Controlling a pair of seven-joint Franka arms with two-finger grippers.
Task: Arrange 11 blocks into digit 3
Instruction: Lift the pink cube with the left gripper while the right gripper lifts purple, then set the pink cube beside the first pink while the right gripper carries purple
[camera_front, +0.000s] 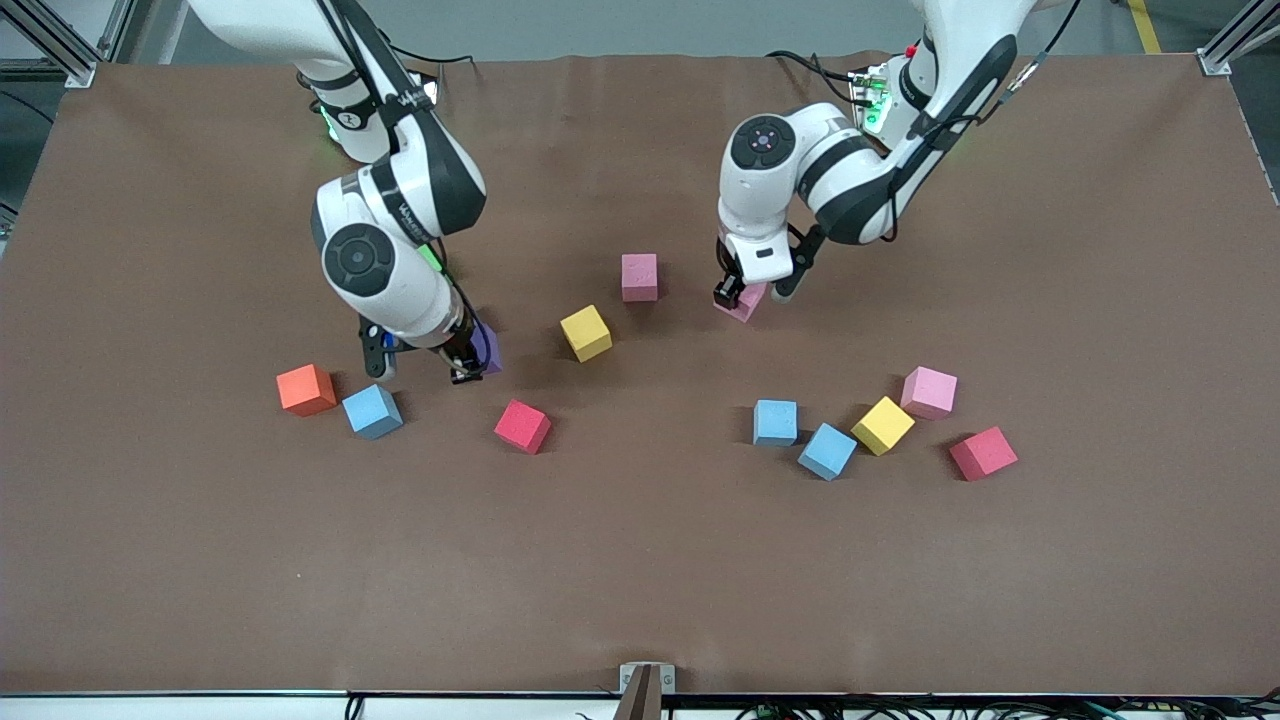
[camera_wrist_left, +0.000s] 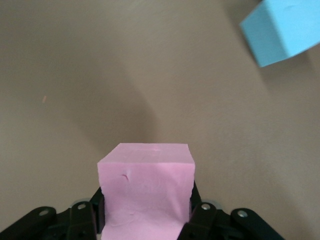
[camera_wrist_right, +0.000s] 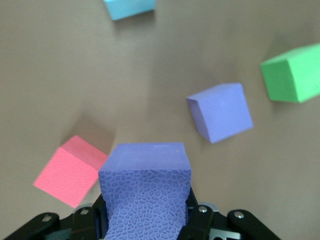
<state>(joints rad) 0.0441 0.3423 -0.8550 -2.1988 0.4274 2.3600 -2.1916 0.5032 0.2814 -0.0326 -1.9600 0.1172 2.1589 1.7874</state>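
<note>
Item: left gripper (camera_front: 746, 292) clamping a pink block (camera_wrist_left: 145, 192), right gripper (camera_front: 425, 362) clamping a purple block (camera_wrist_right: 145, 192), both apparently lifted for placing near the dark pink block (camera_front: 639, 276) on the worktop (camera_front: 640, 560).

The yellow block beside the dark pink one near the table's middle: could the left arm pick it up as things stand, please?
Probably not yet. The yellow block lies unobstructed on the table, but the left gripper is shut on a pink block, so it would need to set that down first.

Orange cube (camera_front: 306, 389) on table (camera_front: 640, 580), green cube (camera_wrist_right: 292, 73)
</note>
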